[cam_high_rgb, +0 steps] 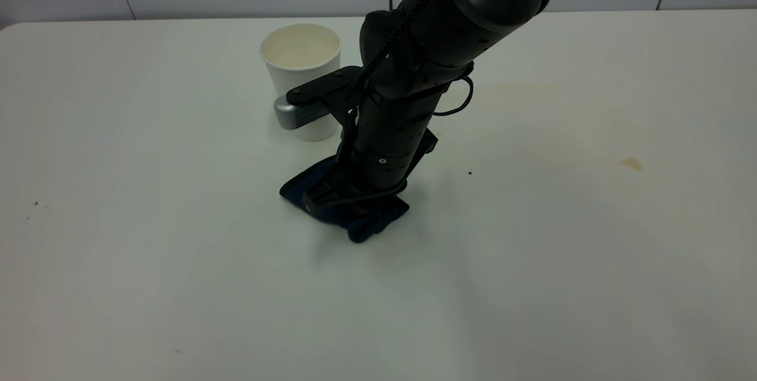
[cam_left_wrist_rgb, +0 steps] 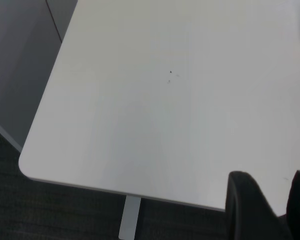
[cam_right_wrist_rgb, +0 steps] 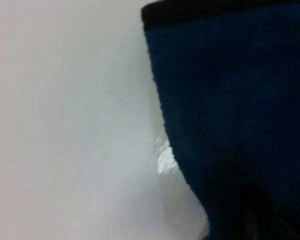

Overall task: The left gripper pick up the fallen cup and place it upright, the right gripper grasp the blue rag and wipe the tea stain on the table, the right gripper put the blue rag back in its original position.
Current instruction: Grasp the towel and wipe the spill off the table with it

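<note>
My right gripper [cam_high_rgb: 340,197] points down at the middle of the table [cam_high_rgb: 148,286], shut on the blue rag [cam_high_rgb: 366,218] and pressing it, bunched, onto the tabletop. The rag fills much of the right wrist view [cam_right_wrist_rgb: 230,110], black edging at one end. The white cup [cam_high_rgb: 301,64] stands upright just behind the right arm, its cream inside showing. No roundish tea stain shows; the spot under the rag is hidden. My left gripper [cam_left_wrist_rgb: 272,182] is out of the exterior view; its wrist view shows it open and empty over a table corner [cam_left_wrist_rgb: 35,167].
A small tan mark [cam_high_rgb: 631,163] lies far right on the table, with a faint tan tint [cam_high_rgb: 532,97] behind it. A tiny black speck [cam_high_rgb: 470,173] sits right of the rag. A few specks [cam_high_rgb: 35,203] lie at the left.
</note>
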{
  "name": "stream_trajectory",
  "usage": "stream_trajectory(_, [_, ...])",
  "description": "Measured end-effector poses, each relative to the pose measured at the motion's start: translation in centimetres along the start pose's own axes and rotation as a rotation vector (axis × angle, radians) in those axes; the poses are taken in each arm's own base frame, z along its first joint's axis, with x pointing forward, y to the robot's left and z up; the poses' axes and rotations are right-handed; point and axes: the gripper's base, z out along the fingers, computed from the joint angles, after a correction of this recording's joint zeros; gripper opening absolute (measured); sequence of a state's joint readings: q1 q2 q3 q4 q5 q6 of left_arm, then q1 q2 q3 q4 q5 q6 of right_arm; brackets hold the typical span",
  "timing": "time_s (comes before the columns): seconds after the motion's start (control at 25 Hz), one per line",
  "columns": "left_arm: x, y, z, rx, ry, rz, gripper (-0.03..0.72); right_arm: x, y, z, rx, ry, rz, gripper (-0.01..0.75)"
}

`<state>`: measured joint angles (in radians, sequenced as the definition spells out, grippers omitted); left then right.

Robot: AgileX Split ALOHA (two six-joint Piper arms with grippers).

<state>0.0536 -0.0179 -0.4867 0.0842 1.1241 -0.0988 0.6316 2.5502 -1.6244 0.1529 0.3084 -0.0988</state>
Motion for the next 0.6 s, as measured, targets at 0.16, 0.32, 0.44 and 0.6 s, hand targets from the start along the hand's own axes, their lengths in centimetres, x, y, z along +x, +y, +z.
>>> stream_trajectory(0.16, [0.0,0.0,0.0,0.0,0.0,0.0,0.238,-0.2,-1.6,0.4,0.02,-0.046,0.03,0.059])
stream_trajectory(0.32, [0.0,0.0,0.0,0.0,0.0,0.0,0.238,-0.4,-2.7,0.5,0.037,-0.086,0.035,0.059])
stream_trajectory(0.44, [0.0,0.0,0.0,0.0,0.0,0.0,0.238,-0.6,-4.1,0.6,0.058,-0.117,0.04,0.059])
stream_trajectory(0.6, [0.0,0.0,0.0,0.0,0.0,0.0,0.238,-0.7,-7.0,0.7,0.098,-0.182,0.072,0.059])
